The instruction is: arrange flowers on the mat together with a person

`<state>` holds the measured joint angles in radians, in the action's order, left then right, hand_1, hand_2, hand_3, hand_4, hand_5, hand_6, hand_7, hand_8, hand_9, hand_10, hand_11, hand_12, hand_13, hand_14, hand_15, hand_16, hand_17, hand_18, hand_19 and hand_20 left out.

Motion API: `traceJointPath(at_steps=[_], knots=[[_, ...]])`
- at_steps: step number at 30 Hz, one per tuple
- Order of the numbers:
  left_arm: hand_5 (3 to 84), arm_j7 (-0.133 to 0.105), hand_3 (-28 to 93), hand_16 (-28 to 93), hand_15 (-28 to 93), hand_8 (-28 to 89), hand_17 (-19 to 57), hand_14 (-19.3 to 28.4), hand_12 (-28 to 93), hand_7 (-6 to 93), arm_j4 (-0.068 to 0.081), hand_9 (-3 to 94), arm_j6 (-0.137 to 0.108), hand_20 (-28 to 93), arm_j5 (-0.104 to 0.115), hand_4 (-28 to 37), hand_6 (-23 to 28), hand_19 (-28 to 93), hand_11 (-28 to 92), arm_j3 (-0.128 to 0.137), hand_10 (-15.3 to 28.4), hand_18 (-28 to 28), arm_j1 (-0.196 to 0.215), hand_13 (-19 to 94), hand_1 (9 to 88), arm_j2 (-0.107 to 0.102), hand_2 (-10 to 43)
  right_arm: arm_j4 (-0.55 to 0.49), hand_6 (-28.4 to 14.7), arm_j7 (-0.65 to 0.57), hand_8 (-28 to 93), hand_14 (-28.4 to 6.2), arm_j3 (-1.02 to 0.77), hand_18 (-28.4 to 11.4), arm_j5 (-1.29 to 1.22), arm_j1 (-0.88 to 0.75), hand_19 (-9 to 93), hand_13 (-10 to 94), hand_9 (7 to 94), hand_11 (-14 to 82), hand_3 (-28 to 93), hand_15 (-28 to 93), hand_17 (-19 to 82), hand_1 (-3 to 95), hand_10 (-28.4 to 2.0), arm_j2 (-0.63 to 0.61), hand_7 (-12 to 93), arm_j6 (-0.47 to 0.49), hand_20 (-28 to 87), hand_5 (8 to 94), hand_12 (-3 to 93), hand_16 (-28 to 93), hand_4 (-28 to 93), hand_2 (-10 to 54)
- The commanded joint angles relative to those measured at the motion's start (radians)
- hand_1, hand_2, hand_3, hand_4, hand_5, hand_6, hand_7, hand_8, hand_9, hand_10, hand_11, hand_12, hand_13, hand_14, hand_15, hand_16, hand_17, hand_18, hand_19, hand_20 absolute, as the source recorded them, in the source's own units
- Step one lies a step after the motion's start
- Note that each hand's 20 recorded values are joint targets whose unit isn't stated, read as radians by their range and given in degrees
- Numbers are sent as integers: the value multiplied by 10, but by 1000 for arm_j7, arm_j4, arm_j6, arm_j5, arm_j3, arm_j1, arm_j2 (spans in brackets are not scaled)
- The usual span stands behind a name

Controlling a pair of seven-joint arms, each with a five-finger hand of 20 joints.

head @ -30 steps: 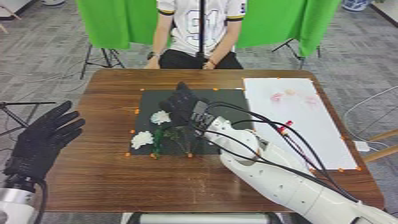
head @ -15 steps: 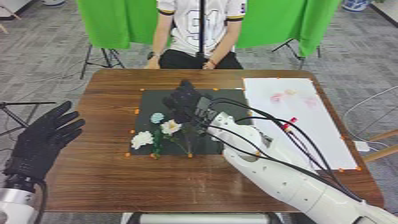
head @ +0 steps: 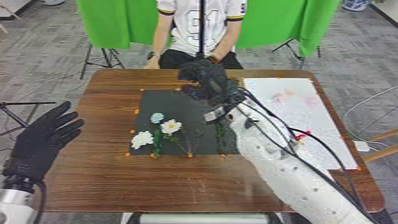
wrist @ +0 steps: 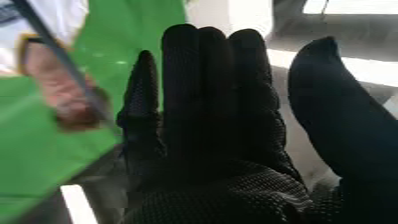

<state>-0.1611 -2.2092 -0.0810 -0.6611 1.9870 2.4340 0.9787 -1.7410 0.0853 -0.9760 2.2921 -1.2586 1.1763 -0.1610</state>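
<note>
Head view: pale pink flowers (head: pixel 281 96) are lying right of the right hand (head: pixel 210 80), whose fingers (wrist: pixel 184 75) are extending straight, thumb apart.

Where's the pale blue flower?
Head view: the pale blue flower, left side of the black mat, up-left of the yellow-centred white flower.

The right hand (head: pixel 206 77) has risen; it is still above the far part of the black mat (head: pixel 178 102). The right arm (head: pixel 280 165) has risen with it and stands steeper across the head view. Since the first picture, a pale blue flower (head: pixel 156 118) has come to sight where a white bloom was seen, and a white flower (head: pixel 171 126) is now near it, on the side toward the robot.
</note>
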Motion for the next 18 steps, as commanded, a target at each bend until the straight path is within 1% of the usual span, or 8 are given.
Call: traceJointPath(at_steps=[1,2,4,6,11,14,17,18], knots=[[329,-3,704,37,275,-76,-80,152,197,149,-9,290,-11,120,0,-262,41,448,177,13,126,227,33,234,243,23,-11,-162,1,86,-163,-94,-467,-179,-454,-323,521,412,498,274,874,431,147,271,-122,-63,353,321,359,481,267,229,-225,30],[329,-10,704,37,275,-76,-80,153,197,149,-10,290,-11,120,2,-263,41,448,177,14,126,227,35,234,243,22,-11,-172,-5,82,-158,-97,-517,-181,-518,-360,513,393,478,257,873,406,141,264,-128,-71,334,358,355,466,265,229,-223,37],[330,-9,704,37,274,-76,-80,153,197,149,-16,290,-2,120,-2,-263,41,447,177,22,125,227,43,234,242,28,-11,-193,-15,60,-141,-103,-600,-187,-628,-443,506,364,447,227,870,359,130,250,-136,-76,296,373,348,438,265,237,-212,46],[329,-13,704,36,273,-76,-80,152,197,150,-13,291,1,119,-1,-263,41,447,177,18,126,229,35,234,242,26,-11,-221,-20,37,-133,-108,-687,-190,-729,-528,495,356,439,209,871,331,125,239,-137,-81,276,401,340,430,263,247,-207,43],[329,-17,704,38,273,-77,-80,153,196,151,-14,292,4,119,-4,-263,41,447,177,20,127,230,33,233,243,31,-12,-274,-26,-7,-118,-114,-833,-195,-914,-699,475,351,432,174,854,281,122,220,-141,-64,239,391,327,430,262,278,-217,17],[329,-15,703,38,273,-77,-79,154,197,151,-8,292,10,118,-6,-263,41,447,178,17,127,229,20,233,243,31,-11,-309,-29,-30,-113,-116,-901,-195,-989,-786,471,351,432,170,851,272,122,215,-141,-32,223,386,325,430,263,286,-219,10],[329,-18,704,38,274,-77,-79,153,197,151,-4,291,10,118,-5,-262,41,446,178,11,127,228,9,233,242,36,-12,-338,-33,-50,-108,-117,-952,-197,-1039,-852,472,353,432,169,852,270,120,213,-141,16,216,391,325,431,263,290,-218,3],[329,-16,704,38,273,-77,-79,153,196,150,-2,291,10,118,-5,-262,41,446,178,8,127,228,4,233,242,35,-12,-349,-34,-46,-107,-117,-958,-197,-1048,-876,472,354,433,169,852,269,119,213,-141,32,213,366,325,431,263,291,-219,3]])
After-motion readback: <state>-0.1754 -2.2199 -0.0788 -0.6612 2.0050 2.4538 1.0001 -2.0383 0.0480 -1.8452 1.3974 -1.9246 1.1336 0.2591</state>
